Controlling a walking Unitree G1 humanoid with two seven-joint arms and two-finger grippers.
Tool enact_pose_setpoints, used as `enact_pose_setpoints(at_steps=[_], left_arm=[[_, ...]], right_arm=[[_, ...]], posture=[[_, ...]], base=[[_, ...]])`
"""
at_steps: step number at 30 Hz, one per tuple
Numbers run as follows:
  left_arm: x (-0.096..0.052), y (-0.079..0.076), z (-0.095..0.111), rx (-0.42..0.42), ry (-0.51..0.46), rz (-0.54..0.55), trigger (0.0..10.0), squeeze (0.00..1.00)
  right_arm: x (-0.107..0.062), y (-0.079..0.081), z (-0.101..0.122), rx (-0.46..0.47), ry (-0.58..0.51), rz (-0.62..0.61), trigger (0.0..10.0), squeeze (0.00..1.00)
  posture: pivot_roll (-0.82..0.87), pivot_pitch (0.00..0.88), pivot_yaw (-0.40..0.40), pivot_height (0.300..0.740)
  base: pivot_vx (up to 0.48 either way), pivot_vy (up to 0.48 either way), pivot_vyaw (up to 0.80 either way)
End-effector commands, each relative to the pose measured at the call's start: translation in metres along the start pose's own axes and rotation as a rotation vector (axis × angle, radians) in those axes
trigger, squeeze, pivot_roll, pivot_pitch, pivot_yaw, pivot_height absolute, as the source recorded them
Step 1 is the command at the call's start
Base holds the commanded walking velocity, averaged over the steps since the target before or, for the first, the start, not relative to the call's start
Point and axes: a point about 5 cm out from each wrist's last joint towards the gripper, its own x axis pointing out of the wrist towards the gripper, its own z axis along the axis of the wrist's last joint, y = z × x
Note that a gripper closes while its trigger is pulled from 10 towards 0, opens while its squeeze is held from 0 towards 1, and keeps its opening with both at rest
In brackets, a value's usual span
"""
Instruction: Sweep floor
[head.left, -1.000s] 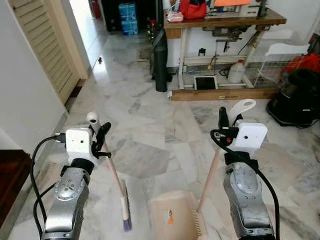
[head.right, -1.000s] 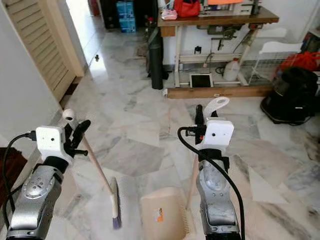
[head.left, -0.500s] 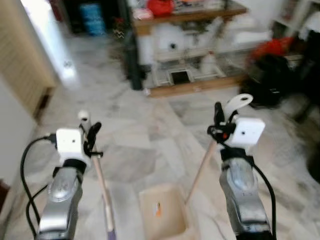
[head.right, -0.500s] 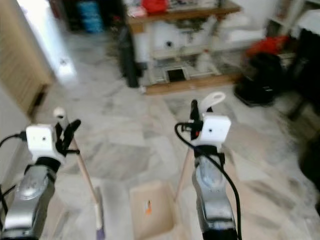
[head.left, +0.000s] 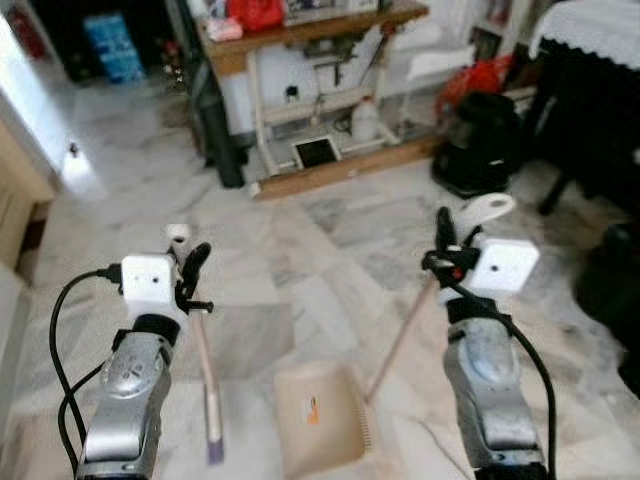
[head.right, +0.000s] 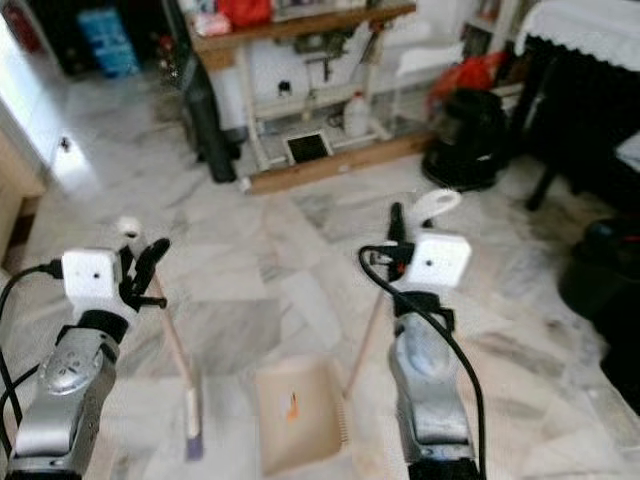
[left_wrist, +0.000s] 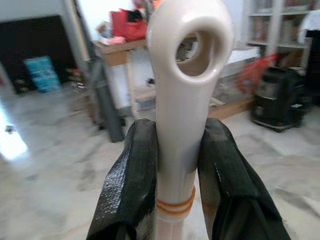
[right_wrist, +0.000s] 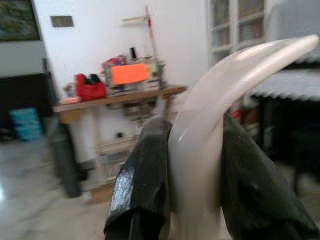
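My left gripper (head.left: 188, 270) is shut on the cream handle of a small broom (head.left: 203, 370), whose purple-tipped brush head (head.left: 214, 440) rests on the marble floor. In the left wrist view the black fingers (left_wrist: 131, 185) squeeze the handle just under its hanging loop (left_wrist: 192, 45). My right gripper (head.left: 447, 245) is shut on the pale handle top (head.left: 485, 210) of a beige dustpan (head.left: 318, 418), which sits on the floor between my arms. Its wooden stick (head.left: 400, 340) slants down to the pan. In the right wrist view the fingers (right_wrist: 145, 180) clamp the curved handle end (right_wrist: 220, 100).
A wooden work table (head.left: 310, 25) stands ahead with a white jug (head.left: 365, 120) and a tablet-like panel (head.left: 317, 152) underneath. A dark rolled object (head.left: 218, 140) leans at its left. A black vacuum (head.left: 480, 140) and dark furniture (head.left: 590, 110) crowd the right side. An open doorway (head.left: 40, 110) lies far left.
The whole view has swung to the right, so the table and doorway have shifted left and dark furniture has entered at the right. Both grippers keep their hold on broom and dustpan.
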Motion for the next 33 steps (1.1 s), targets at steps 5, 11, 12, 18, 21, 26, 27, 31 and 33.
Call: enact_pose_setpoints(at_steps=[5,11,12,18,21,26,27,31,33], left_arm=[[-0.0002,-0.0010,0.0095,0.001,-0.046,-0.010,10.0,0.00],[0.0000,-0.0011,0.0087,-0.003,-0.038,-0.006,10.0,0.00],[0.0002,-0.0011,0.0088,-0.003,-0.038,-0.006,10.0,0.00],[0.0001,-0.0020,0.0092,-0.006,-0.041,-0.010,10.0,0.00],[0.0006,-0.0019,0.0092,-0.011,-0.038,-0.006,10.0,0.00],[0.0004,-0.0023,0.0095,-0.005,-0.043,-0.011,10.0,0.00],[0.0003,-0.0023,0.0092,-0.007,-0.039,-0.011,10.0,0.00],[0.0001,-0.0026,0.0088,-0.011,-0.038,-0.010,10.0,0.00],[0.0000,-0.0030,0.0091,-0.007,-0.040,-0.013,10.0,0.00]], right_arm=[[0.0020,0.0029,0.0106,0.006,-0.043,0.010,10.0,0.00],[0.0018,0.0031,0.0104,0.006,-0.042,0.011,10.0,0.00],[0.0019,0.0032,0.0105,0.005,-0.042,0.011,10.0,0.00],[0.0017,0.0031,0.0106,0.002,-0.042,0.011,10.0,0.00],[0.0017,0.0030,0.0106,0.004,-0.042,0.012,10.0,0.00],[0.0017,0.0031,0.0106,0.004,-0.041,0.013,10.0,0.00],[0.0016,0.0032,0.0106,0.003,-0.042,0.013,10.0,0.00],[0.0015,0.0033,0.0107,0.002,-0.042,0.013,10.0,0.00],[0.0015,0.0030,0.0108,0.003,-0.042,0.013,10.0,0.00]], posture=[[-0.04,0.048,0.066,0.740],[-0.04,0.050,0.066,0.740],[-0.04,0.052,0.065,0.740],[-0.04,0.050,0.064,0.740],[-0.04,0.050,0.064,0.740],[-0.04,0.048,0.063,0.740],[-0.04,0.048,0.063,0.740],[-0.04,0.048,0.063,0.740],[-0.05,0.053,0.063,0.740]], base=[[0.000,0.331,-0.79],[0.000,0.067,-0.79],[0.000,0.480,-0.79],[0.000,0.147,-0.79],[0.000,0.300,-0.79],[0.000,0.288,-0.79],[0.000,0.000,-0.79],[0.000,0.480,-0.79],[0.000,0.195,-0.79]])
